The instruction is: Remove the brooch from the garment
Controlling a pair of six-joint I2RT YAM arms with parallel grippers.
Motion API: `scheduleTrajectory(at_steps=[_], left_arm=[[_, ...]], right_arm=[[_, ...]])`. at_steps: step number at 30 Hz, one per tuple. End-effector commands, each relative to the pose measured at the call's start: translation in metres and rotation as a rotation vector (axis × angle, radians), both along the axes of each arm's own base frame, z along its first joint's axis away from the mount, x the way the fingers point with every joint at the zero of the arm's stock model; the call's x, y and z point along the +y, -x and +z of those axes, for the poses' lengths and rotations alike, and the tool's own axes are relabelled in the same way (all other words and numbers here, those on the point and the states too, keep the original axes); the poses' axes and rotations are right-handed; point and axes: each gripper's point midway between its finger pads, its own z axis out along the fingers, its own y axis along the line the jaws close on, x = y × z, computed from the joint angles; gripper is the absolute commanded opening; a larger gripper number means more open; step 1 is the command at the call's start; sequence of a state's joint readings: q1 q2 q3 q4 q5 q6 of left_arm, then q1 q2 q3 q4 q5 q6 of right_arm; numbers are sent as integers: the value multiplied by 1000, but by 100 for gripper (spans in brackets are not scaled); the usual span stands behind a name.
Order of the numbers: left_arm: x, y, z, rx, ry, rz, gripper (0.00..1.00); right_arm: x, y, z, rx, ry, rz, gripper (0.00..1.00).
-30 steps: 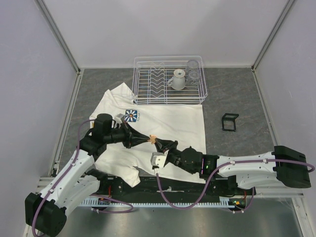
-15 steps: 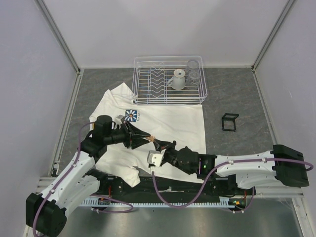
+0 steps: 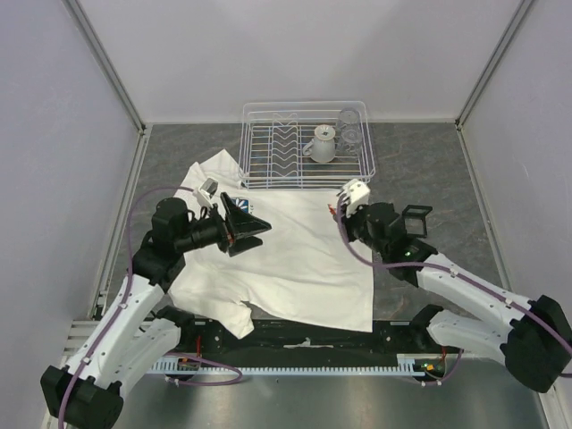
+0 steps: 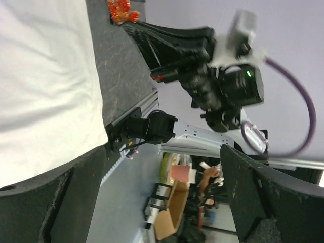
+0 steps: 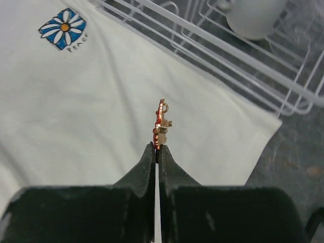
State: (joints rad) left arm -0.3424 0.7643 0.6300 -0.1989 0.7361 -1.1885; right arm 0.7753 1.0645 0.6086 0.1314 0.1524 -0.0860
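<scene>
The brooch (image 5: pixel 161 123), a tiny orange-red and gold pin, stands edge-on at the tips of my right gripper (image 5: pixel 157 147), which is shut on it. It hangs in the air, apart from the garment (image 5: pixel 76 106), a white T-shirt with a blue daisy logo (image 5: pixel 63 28) lying flat below. The left wrist view shows the brooch (image 4: pixel 120 11) at the tip of the right gripper's black fingers (image 4: pixel 162 38). My left gripper (image 3: pixel 255 228) is open and holds nothing, hovering over the shirt's (image 3: pixel 295 259) chest; its fingers (image 4: pixel 35 202) frame only background.
A white wire dish rack (image 3: pixel 304 170) stands behind the shirt with a white cup (image 3: pixel 322 143) and a glass (image 3: pixel 349 134) in it. A small black frame (image 3: pixel 416 220) lies on the grey table to the right of the shirt.
My left gripper has opened, let go of the shirt and risen a little. The right gripper has carried the brooch from the shirt's front middle to its far right, and the fabric lies flat.
</scene>
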Motion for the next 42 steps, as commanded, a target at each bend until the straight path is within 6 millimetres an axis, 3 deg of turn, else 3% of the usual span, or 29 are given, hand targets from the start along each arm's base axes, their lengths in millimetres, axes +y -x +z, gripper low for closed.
scheduleTrajectory(at_steps=[1,4,5,7,8,11,20,28,32,42], left_arm=[[1,6,34,-297,-40,-78,99],[-2,7,40,-355,-53,-129,100],[-3,7,43,-387,-59,-157,99],[-8,9,39,-377,-50,-232,100],[-10,10,38,-389,-52,-252,100],[-11,9,30,-398,-65,-283,100],[-28,22,19,-506,-126,-408,96],[-38,44,4,-506,-95,-511,98],[-40,45,3,-503,-86,-523,98],[-41,43,0,-483,-89,-528,98]], right_arm=[[-34,16,-34,376,-248,-134,0],[-81,11,-45,483,-352,-297,0],[-106,6,-51,525,-410,-395,0],[-134,11,-62,583,-456,-507,0],[-161,10,-71,602,-506,-610,0],[-193,14,-83,645,-611,-729,0],[-248,-4,-84,573,-745,-874,0],[-255,-20,-89,493,-734,-755,0],[-260,-31,-85,429,-765,-729,0],[-264,-41,-96,433,-796,-718,0]])
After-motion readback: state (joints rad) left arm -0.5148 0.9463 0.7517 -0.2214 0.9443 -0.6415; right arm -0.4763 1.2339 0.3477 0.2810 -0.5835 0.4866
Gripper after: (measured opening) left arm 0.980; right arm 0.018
